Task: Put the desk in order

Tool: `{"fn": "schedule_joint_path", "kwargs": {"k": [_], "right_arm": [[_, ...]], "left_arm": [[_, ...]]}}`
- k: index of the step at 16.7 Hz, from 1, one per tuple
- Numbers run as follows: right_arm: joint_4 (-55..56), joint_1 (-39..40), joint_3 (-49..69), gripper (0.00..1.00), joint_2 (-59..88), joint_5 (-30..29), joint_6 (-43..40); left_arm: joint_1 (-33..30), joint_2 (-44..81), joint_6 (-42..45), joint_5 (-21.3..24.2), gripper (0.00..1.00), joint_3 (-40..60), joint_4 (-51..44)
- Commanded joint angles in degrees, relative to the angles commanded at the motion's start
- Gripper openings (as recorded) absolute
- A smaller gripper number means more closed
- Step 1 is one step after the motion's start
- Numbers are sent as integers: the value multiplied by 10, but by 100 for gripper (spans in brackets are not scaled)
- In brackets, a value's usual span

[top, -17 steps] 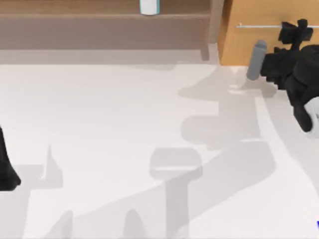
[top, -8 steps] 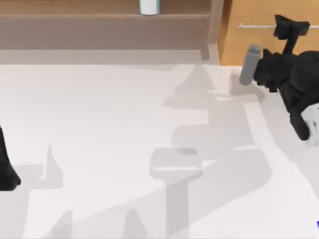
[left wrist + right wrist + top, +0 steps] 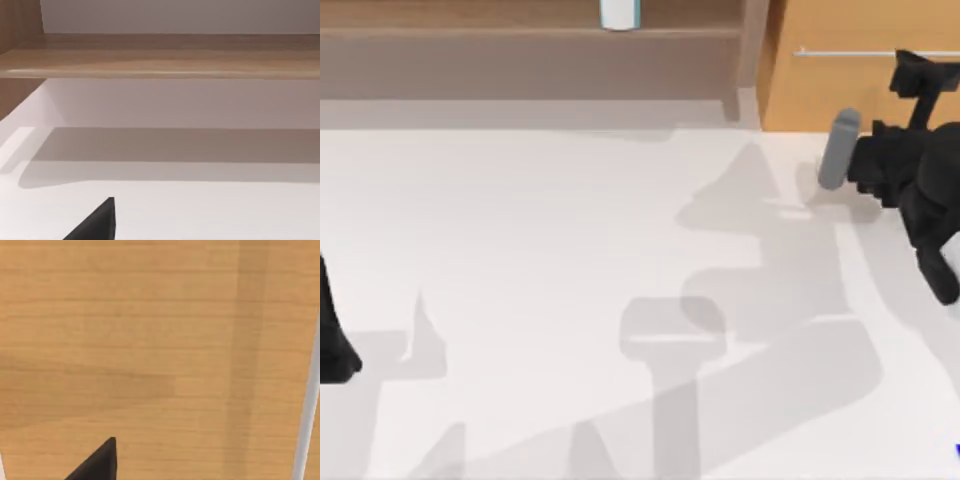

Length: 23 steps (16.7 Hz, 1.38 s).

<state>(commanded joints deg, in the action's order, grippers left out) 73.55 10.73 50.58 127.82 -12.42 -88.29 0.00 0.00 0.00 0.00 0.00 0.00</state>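
Observation:
The desk [image 3: 520, 250] is a broad white tabletop. A light-brown wooden shelf unit [image 3: 520, 50] runs along its back. At the back right is an orange-wood drawer [image 3: 840, 90] with a slim silver bar handle [image 3: 840, 52]. My right gripper [image 3: 922, 75] hangs at the right end of that handle, just in front of the drawer. A grey cylinder [image 3: 838, 150] sticks out from that arm's left side. In the right wrist view the drawer front [image 3: 150, 340] is close, with the handle [image 3: 307, 415] at the edge. My left arm [image 3: 332, 340] is parked at the table's left edge.
A white and teal object [image 3: 620, 12] stands on the shelf at the back. A small blue thing [image 3: 957, 452] peeks in at the front right corner. The left wrist view looks along the white tabletop [image 3: 200, 210] toward the shelf board [image 3: 160, 62].
My right arm swung left along the drawer front, then came back right and a little toward the front. The left arm has not moved.

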Motion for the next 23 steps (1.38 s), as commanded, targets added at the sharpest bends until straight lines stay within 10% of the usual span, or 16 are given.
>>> {"fn": "schedule_joint_path", "kwargs": {"k": [10, 23], "right_arm": [[-29, 73, 18, 100, -20, -40, 84], [-296, 303, 318, 100, 17, -238, 635]], "left_arm": [[0, 0, 0, 0, 100, 0, 0], [0, 0, 0, 0, 100, 0, 0]]}}
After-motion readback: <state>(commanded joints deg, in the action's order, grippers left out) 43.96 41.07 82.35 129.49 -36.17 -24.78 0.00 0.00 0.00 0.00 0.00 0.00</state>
